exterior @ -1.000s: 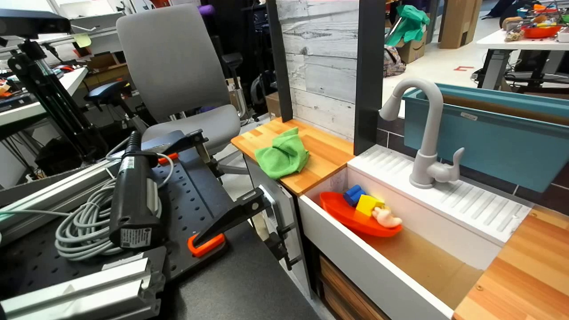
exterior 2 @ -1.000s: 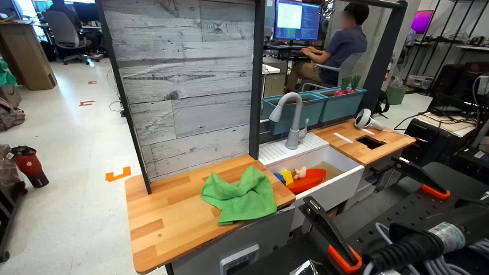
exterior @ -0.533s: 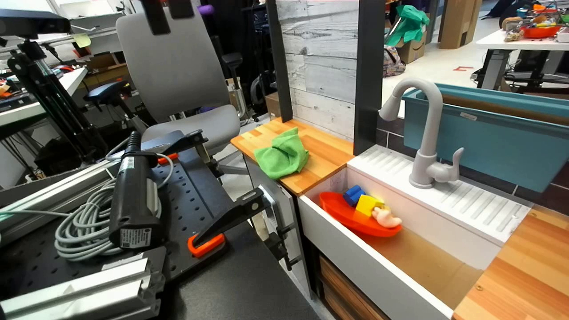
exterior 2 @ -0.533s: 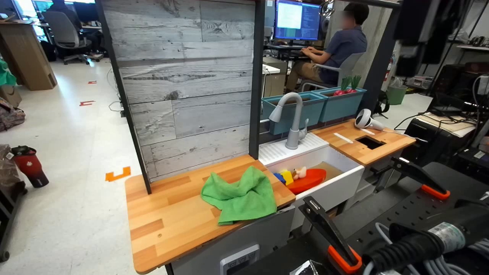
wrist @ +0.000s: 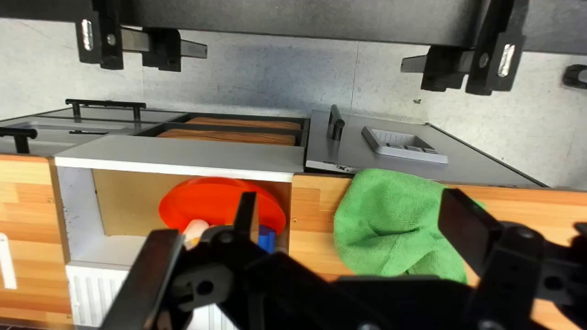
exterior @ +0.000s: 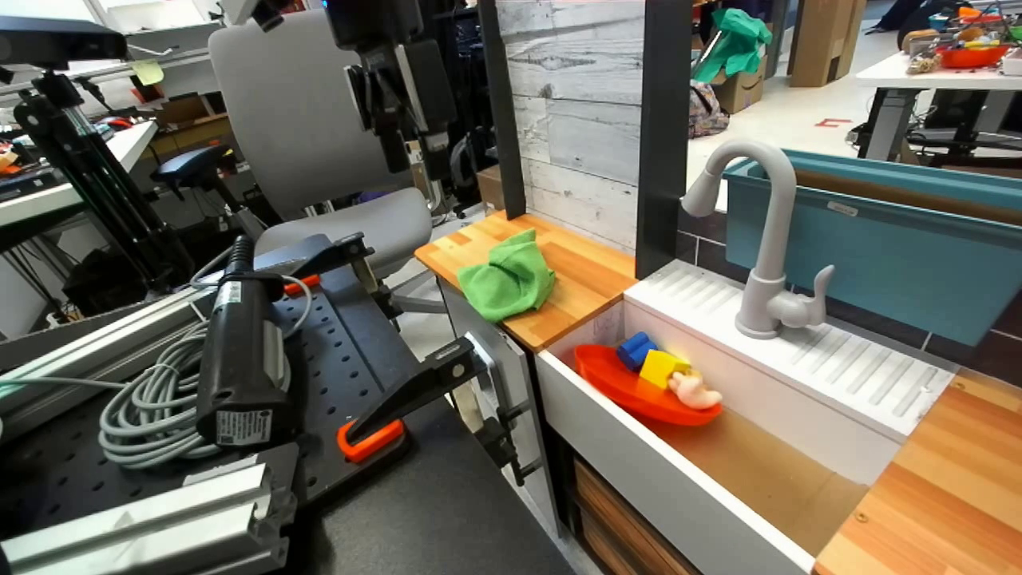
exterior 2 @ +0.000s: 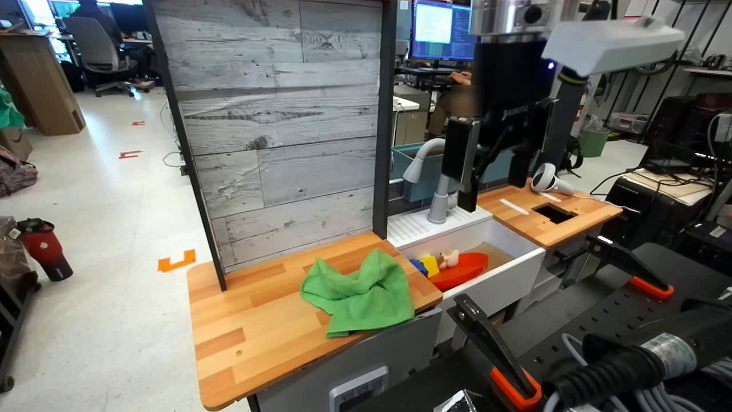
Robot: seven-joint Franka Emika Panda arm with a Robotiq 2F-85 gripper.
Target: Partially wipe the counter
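The counter is a light wooden top; its left-hand section shows in both exterior views (exterior: 595, 267) (exterior 2: 269, 309) and in the wrist view (wrist: 307, 229). A crumpled green cloth (exterior: 511, 279) lies on it by the front edge, near the sink; it also shows in an exterior view (exterior 2: 366, 294) and the wrist view (wrist: 390, 224). My gripper (exterior 2: 493, 193) is open and empty, pointing down, well above the furniture. In an exterior view the gripper (exterior: 417, 164) appears higher than the cloth. In the wrist view the cloth shows between the open fingers (wrist: 353, 201), nearer one finger, which hides part of it.
A white sink (exterior: 679, 495) holds a red boat-shaped dish (exterior: 631, 391) with toys. A grey faucet (exterior: 766, 239) rises behind it. An upright plank panel (exterior 2: 280, 126) stands behind the counter. Black clamps (exterior 2: 486, 337) and a dark table (exterior: 447, 511) lie in front.
My arm was out of both exterior views one second ago. It has come in from the top and moved down toward the counter. The cloth has not moved.
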